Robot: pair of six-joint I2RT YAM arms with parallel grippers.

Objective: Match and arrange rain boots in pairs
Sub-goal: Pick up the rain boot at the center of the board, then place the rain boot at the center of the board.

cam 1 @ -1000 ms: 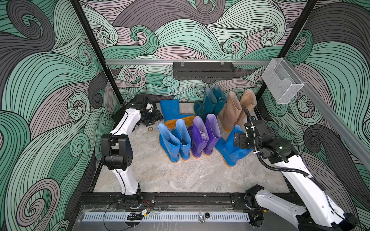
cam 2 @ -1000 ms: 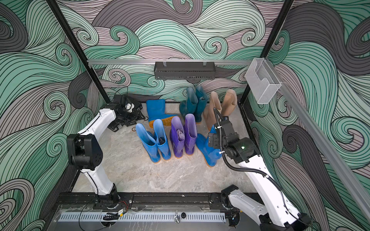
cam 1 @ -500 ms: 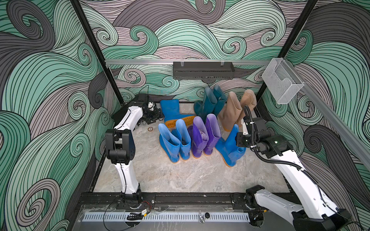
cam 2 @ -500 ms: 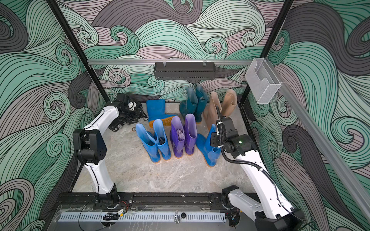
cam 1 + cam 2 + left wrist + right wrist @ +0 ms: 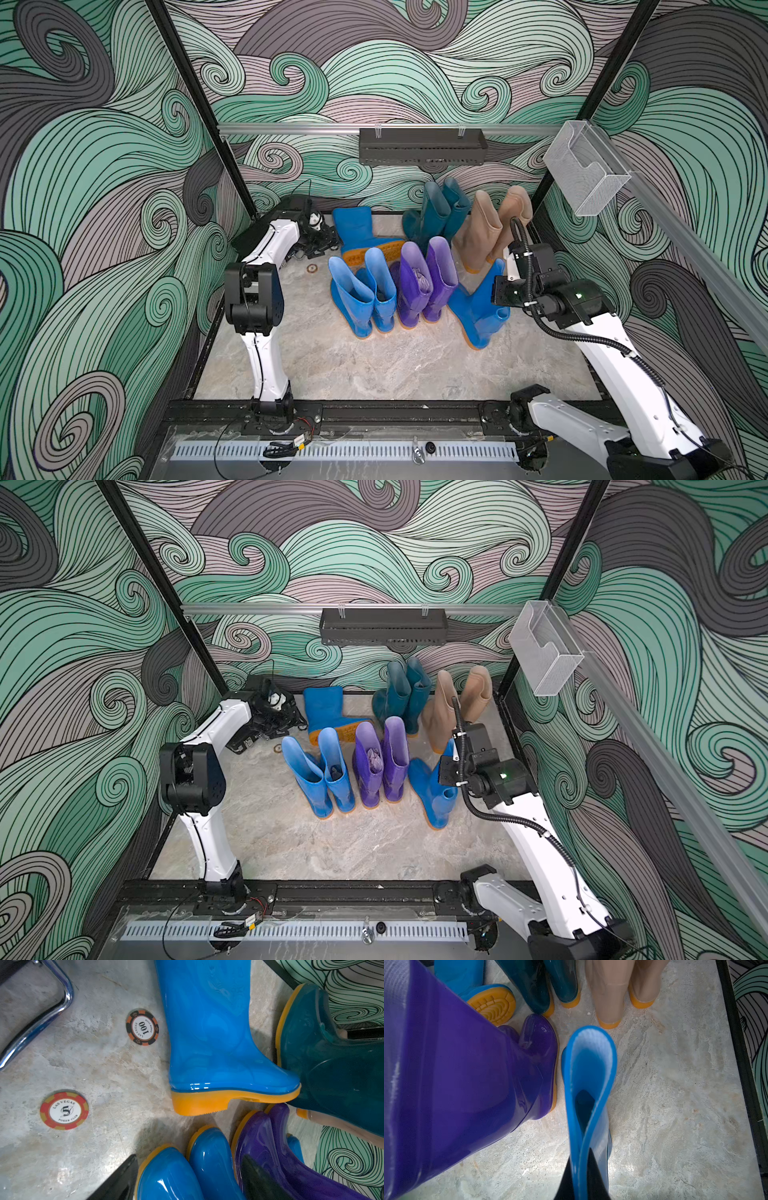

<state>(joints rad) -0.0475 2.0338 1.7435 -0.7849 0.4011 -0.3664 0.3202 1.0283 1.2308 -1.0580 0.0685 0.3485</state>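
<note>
My right gripper is shut on the cuff of a lone upright blue rain boot at the right of the group, both fingers outside the shaft, pinching its walls together. A blue pair and a purple pair stand beside it. Behind them stand a teal pair and a beige pair. Another blue boot lies on its side at the back left. My left gripper is open next to that lying boot, gripping nothing.
A flat black case with a chrome handle lies at the back left. Two poker chips rest on the marble floor near the lying boot. On the walls hang a black tray and a clear bin.
My right gripper has closed on the cuff of the lone blue boot. The left arm's elbow has swung inward and its gripper has edged toward the lying boot, still open.
</note>
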